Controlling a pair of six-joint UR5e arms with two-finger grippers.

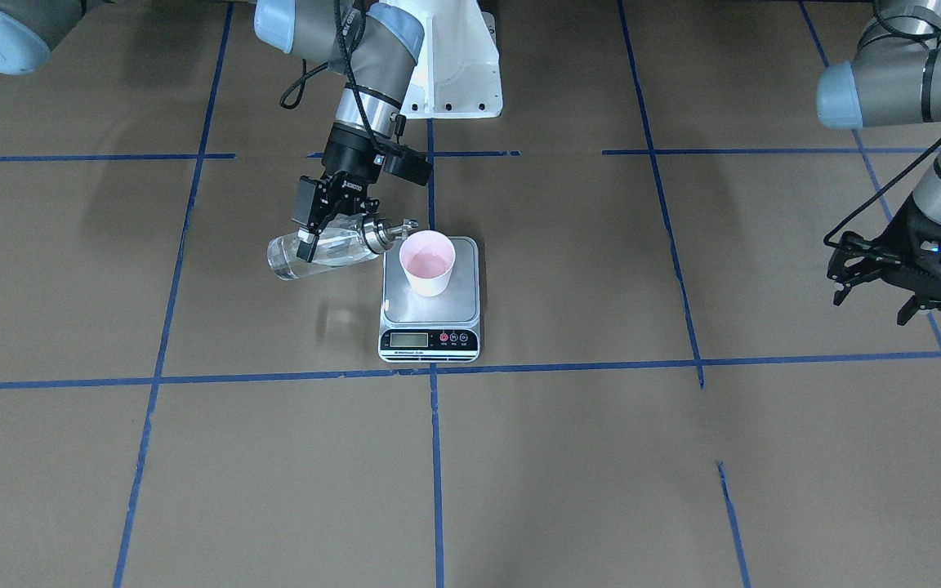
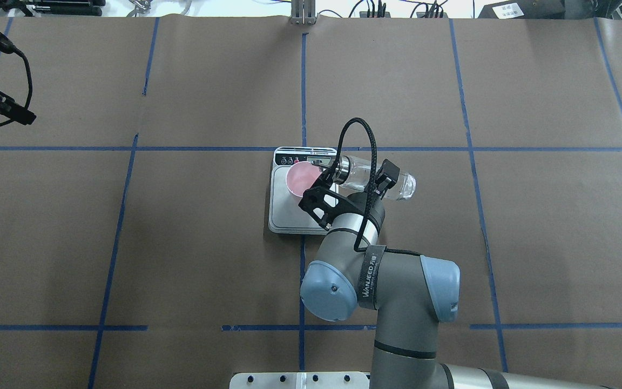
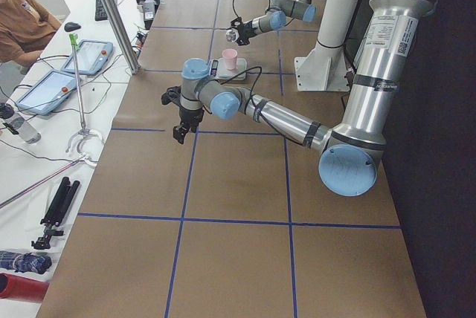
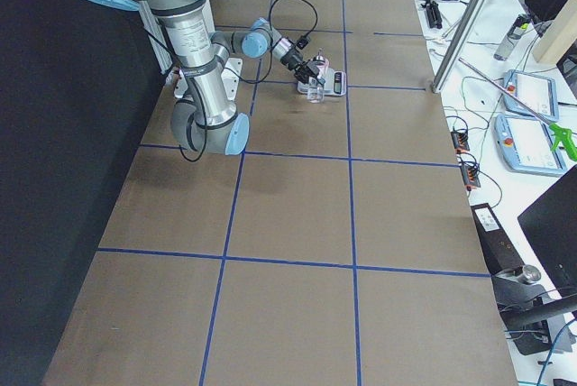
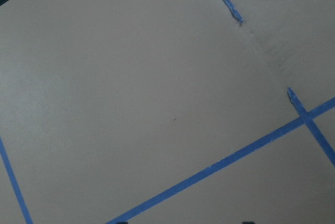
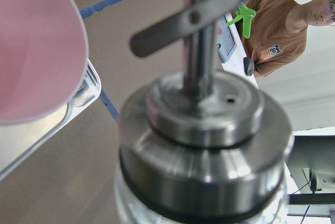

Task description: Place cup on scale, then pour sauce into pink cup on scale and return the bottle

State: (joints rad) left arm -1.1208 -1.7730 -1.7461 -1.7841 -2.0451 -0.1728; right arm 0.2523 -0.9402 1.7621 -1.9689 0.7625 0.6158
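**Front view:** The right gripper (image 1: 315, 233) pinches the clear glass bottle (image 1: 319, 253) around its body and holds it tipped almost flat above the paper-covered table (image 1: 601, 457). The spout (image 1: 407, 222) reaches the near rim of the pink cup (image 1: 428, 263). The cup stands upright on the platform of the scale (image 1: 430, 306). Clear sauce (image 1: 295, 261) shows through the glass. Well apart, on the robot's left, the left gripper (image 1: 872, 304) hangs above the paper with fingers spread, holding nothing.

**Overhead view:** The right arm hides much of its gripper. The bottle (image 2: 392, 183) lies sideways in the air just right of the scale (image 2: 284, 216), with its cap end toward the cup (image 2: 300, 178).

**Left side view:** The near left gripper (image 3: 181, 131) points down over the paper. Far off, the cup (image 3: 230, 59) sits on the scale.

**Right side view:** The bottle (image 4: 315, 90) hangs just beside the scale (image 4: 335, 85).

**Left wrist view:** Brown paper crossed by blue tape lines (image 5: 220, 164).

**Right wrist view:** The blurred metal cap (image 6: 204, 145) fills the frame. The cup (image 6: 36, 51) is at the left above the scale's edge (image 6: 31, 140). A person (image 6: 277, 30) in a brown shirt sits far behind.
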